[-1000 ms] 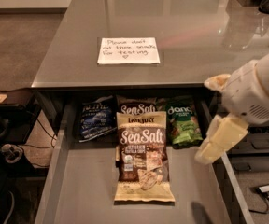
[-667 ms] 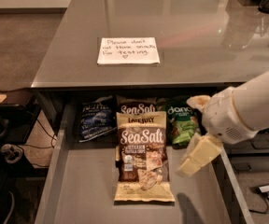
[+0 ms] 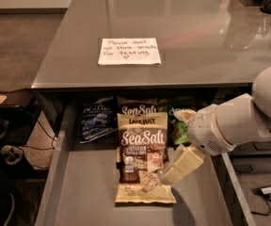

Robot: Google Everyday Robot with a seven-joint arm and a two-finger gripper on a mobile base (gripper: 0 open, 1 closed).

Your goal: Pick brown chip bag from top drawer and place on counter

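Moved: the gripper (image 3: 175, 169) has swung left from the right side of the drawer (image 3: 83, 182) and now sits at the right edge of the bag (image 3: 142, 154); the bag itself lies where it did.
Gripper: low over the drawer floor, beside the bag's lower right part, touching it or just short of it. It is open, and nothing shows it holding the bag.
Arm: the arm (image 3: 234, 124) reaches in from the right, above the drawer's right wall.
Bag: flat on the drawer floor, label up, top end toward the counter (image 3: 182, 41), partly over a second SeaSalt bag (image 3: 138, 108) behind it.
Neighbours: a blue bag (image 3: 97, 121) at back left, a green bag (image 3: 178, 126) at back right, half hidden by the arm.
Counter: bears the note (image 3: 129, 51); no bag on it.
Done: drawer open, approach nearly finished.
Left: by my reading, the grasp, the lift out of the drawer, the carry over the counter edge and the release are all still to do.
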